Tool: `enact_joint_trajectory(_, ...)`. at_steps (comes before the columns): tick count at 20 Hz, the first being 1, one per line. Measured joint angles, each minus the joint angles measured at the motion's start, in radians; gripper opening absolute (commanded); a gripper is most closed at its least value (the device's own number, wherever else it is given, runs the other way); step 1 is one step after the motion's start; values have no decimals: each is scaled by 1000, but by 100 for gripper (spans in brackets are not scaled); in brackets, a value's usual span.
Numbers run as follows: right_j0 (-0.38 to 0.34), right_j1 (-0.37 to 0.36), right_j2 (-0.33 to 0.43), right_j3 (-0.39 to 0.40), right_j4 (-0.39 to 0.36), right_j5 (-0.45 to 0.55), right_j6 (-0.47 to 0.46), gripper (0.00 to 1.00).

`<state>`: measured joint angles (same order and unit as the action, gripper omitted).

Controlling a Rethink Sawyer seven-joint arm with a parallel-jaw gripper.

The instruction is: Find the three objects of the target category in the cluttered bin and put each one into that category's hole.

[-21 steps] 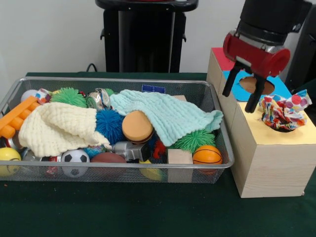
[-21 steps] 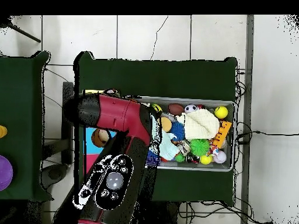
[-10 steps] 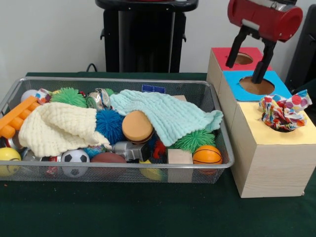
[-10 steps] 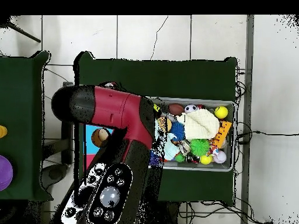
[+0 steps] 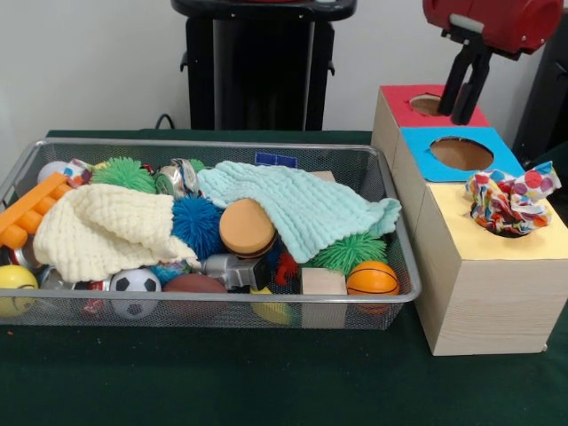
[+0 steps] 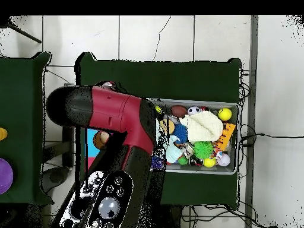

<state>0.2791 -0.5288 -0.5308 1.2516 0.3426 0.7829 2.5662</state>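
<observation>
The red and black claw (image 5: 463, 82) has climbed over the last second: it hung low over the yellow panel of the pale wooden sorting box (image 5: 484, 302), and now it sits higher at the box's near end, above the same panel. Its two dark fingers hang nearly together and carry nothing. The bright patterned crumpled cloth (image 5: 508, 202) stays where it was, bunched on the round hole of the yellow panel at the box's near end, most of it still showing above the opening, so I judge that piece delivered but not fully pushed through. The blue panel's round hole (image 5: 461, 153) is bare. In the wire mesh bin (image 5: 222, 309) on the green-covered desk nothing has shifted: the cream knitted cloth (image 5: 102, 231) lies toward the bin's left end and the mint-green knitted cloth (image 5: 297, 206) drapes toward its right end, among balls and toys. If cloths are the target category, these two remain, and the rising, empty claw looks ready to swing back for one.
</observation>
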Motion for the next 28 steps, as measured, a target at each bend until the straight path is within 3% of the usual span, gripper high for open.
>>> enact_joint_trajectory(11, 73, 7, 1, 7, 102, 5, 1, 0)
enact_joint_trajectory(28, 113, 91, 2, 27, 126, -9, 1, 0)
